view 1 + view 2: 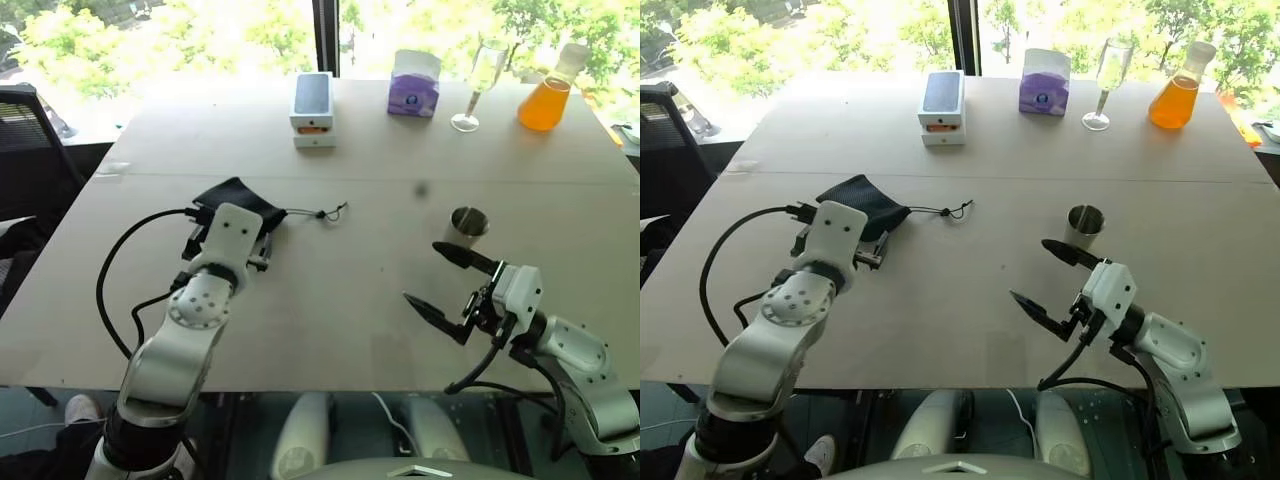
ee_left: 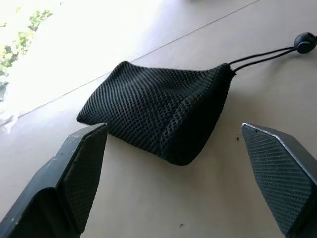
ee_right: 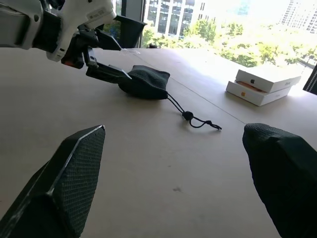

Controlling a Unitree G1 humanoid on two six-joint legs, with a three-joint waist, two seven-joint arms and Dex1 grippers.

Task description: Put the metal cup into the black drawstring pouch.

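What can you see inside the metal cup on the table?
The metal cup stands upright on the table, mouth open. Its interior looks dark, with no contents visible; the bottom is hidden by its wall.

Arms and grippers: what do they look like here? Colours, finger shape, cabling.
Both arms are glossy white-and-silver shells with round dimpled joint housings. Left gripper and right gripper each carry two black wedge-shaped fingers with cross-hatched textured pads. Loose black cables loop outside the left forearm; a thinner black cable hangs under the right wrist.

Black mesh pouch [image 2: 158, 111], silver cup [image 1: 468, 224]
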